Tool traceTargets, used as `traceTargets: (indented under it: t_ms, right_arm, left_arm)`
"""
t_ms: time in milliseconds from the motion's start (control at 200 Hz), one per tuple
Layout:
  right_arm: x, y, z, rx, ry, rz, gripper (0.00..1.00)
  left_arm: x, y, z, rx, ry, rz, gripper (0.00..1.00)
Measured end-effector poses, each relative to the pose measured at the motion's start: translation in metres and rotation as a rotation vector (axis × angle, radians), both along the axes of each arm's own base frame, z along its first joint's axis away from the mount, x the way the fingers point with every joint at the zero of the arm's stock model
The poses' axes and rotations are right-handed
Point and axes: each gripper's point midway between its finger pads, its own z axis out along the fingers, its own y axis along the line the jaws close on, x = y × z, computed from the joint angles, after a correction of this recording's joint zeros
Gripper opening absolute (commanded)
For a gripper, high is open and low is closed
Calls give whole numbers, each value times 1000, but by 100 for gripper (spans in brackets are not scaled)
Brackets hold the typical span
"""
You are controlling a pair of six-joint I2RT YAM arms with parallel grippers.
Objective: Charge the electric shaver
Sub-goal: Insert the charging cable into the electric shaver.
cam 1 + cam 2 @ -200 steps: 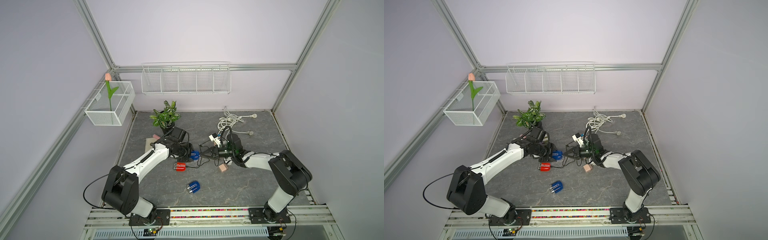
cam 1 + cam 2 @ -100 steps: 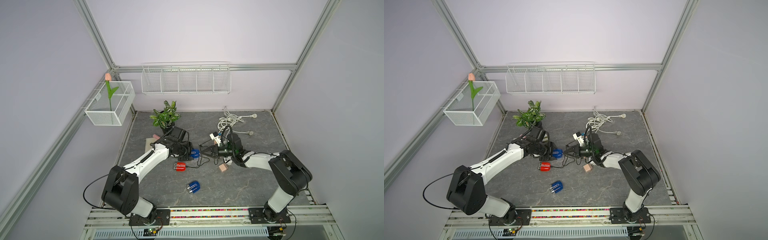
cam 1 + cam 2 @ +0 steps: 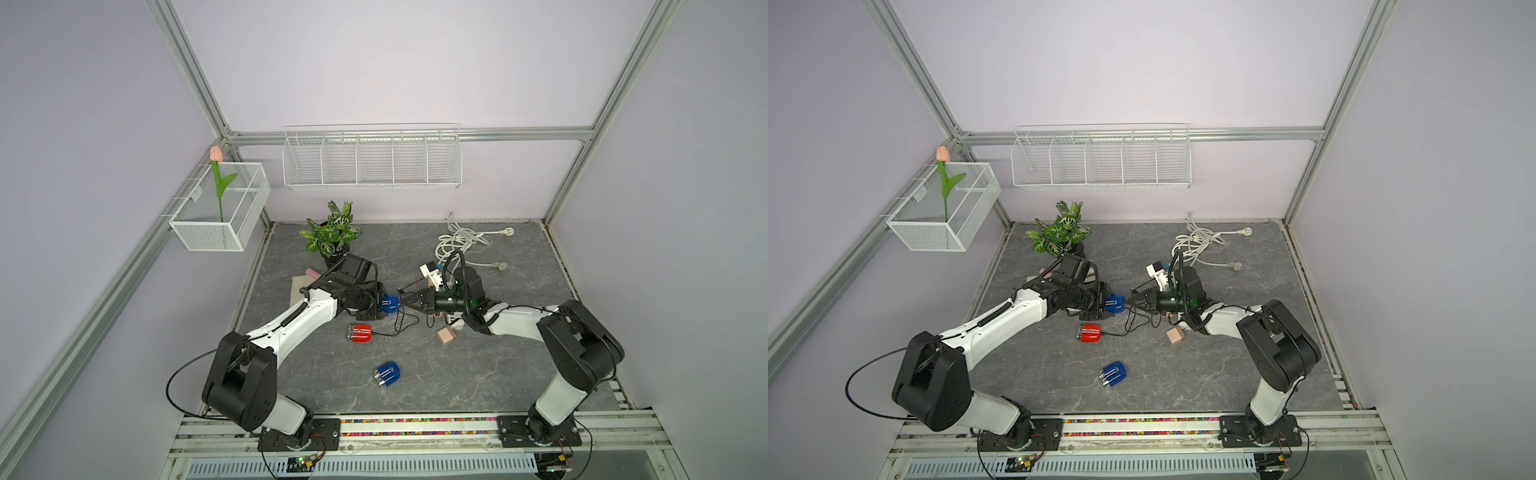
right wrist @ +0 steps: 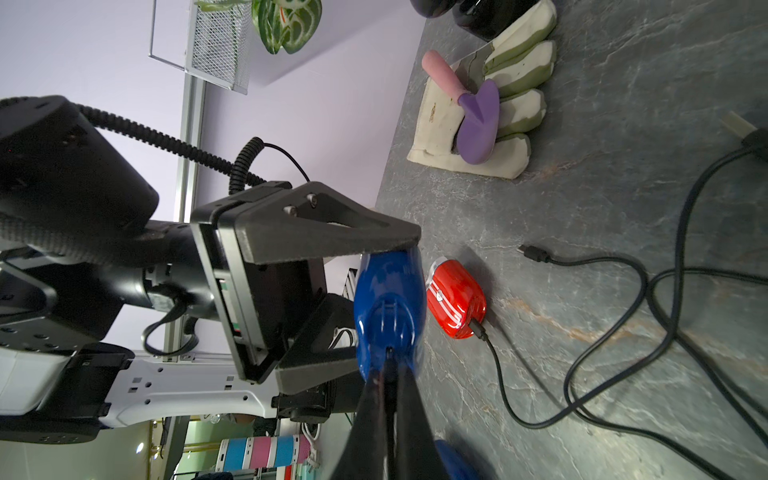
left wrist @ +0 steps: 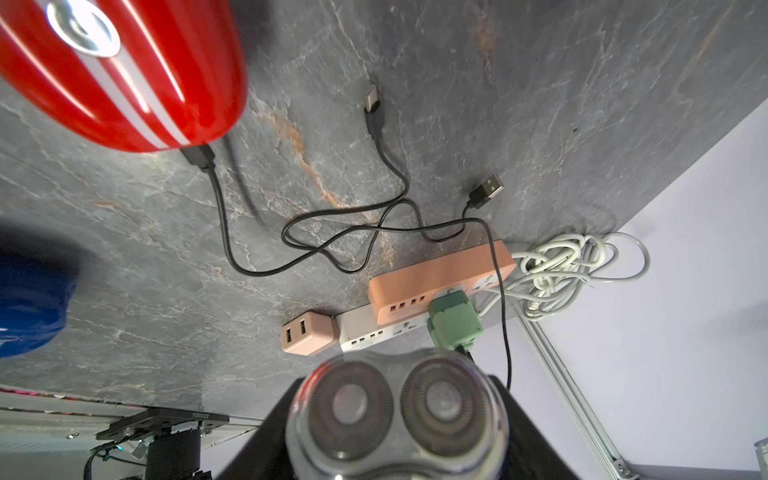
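Observation:
My left gripper (image 3: 380, 305) is shut on a blue electric shaver (image 3: 390, 304), held level above the table; in the left wrist view its two round heads (image 5: 395, 409) fill the space between the jaws. From the opposite side, my right gripper (image 3: 409, 303) is shut on the black charging cable's plug (image 4: 388, 359). The plug's tip rests against the small port at the blue shaver's (image 4: 388, 307) rear end. A red shaver (image 3: 360, 333) lies on the table with another black cable plugged in. A second blue shaver (image 3: 386, 374) lies nearer the front.
Pink power strip (image 5: 440, 278), white power strip (image 5: 374, 332), green adapter (image 5: 453, 324) and pink USB charger (image 5: 309, 332) sit under and around the right arm. A loose USB-C end (image 5: 372, 102) and a USB-A end (image 5: 488, 191) lie on the stone. Potted plant (image 3: 332, 239) and white cord coil (image 3: 457, 241) stand at the back.
Both grippers and the held blue shaver have drifted very slightly toward the back of the table. Both grips are unchanged.

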Motion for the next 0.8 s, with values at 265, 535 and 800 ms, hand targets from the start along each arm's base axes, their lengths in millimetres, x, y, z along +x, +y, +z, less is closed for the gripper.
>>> traceTargets:
  t_ms: [265, 535, 800]
  right_arm:
    - [5, 2, 5, 9, -28, -29, 7]
    - [15, 2, 15, 40, -86, -77, 7]
    - [19, 0, 19, 54, -129, -108, 7]
  left_arm:
    - [6, 2, 5, -10, -52, 21, 0]
    - [15, 0, 14, -34, -105, 33, 0]
    - [22, -1, 20, -51, -144, 42, 0]
